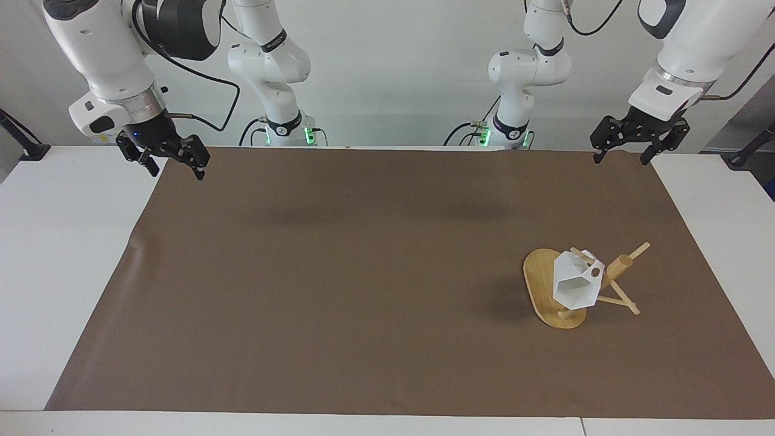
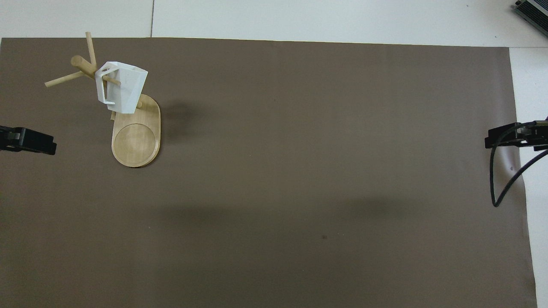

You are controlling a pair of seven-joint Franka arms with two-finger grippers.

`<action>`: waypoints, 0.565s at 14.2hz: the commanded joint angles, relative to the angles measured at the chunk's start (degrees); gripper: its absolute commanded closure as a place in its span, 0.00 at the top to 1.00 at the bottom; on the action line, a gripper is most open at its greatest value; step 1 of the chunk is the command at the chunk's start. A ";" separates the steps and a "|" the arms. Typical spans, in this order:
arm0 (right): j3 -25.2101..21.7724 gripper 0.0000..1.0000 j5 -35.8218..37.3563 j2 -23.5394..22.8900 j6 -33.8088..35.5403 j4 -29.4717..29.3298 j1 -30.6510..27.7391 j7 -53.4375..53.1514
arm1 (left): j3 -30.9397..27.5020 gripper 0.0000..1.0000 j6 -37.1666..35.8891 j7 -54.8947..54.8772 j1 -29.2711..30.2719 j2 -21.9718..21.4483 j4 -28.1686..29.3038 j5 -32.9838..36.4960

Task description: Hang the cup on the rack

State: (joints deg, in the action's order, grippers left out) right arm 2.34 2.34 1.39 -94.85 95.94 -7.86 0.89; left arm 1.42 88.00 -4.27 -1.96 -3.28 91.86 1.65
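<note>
The white faceted cup (image 1: 575,287) hangs by its handle on a peg of the bamboo rack (image 1: 540,280), which stands on the brown mat toward the left arm's end of the table. In the overhead view the cup (image 2: 125,87) hangs over the rack's oval base (image 2: 136,143). My left gripper (image 1: 620,161) is open and empty, raised over the mat's edge at the left arm's end, well apart from the rack; its tip shows in the overhead view (image 2: 32,142). My right gripper (image 1: 177,174) is open and empty over the mat's edge at the right arm's end, waiting; it also shows in the overhead view (image 2: 507,137).
A brown mat (image 1: 363,290) covers most of the white table (image 1: 66,254). A black cable (image 2: 498,179) loops down from the right gripper. A dark device (image 2: 533,10) lies at the table's corner farthest from the robots, at the right arm's end.
</note>
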 commanded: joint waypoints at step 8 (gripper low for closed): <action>0.12 1.00 -1.11 0.64 0.19 0.74 -0.40 1.22 | 0.08 1.00 3.32 -0.21 0.82 -1.65 2.54 0.54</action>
State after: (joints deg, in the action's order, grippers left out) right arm 2.34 2.34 1.39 -94.85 95.95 -7.86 0.89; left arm 1.19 90.05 -4.27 -1.79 -3.27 92.31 1.65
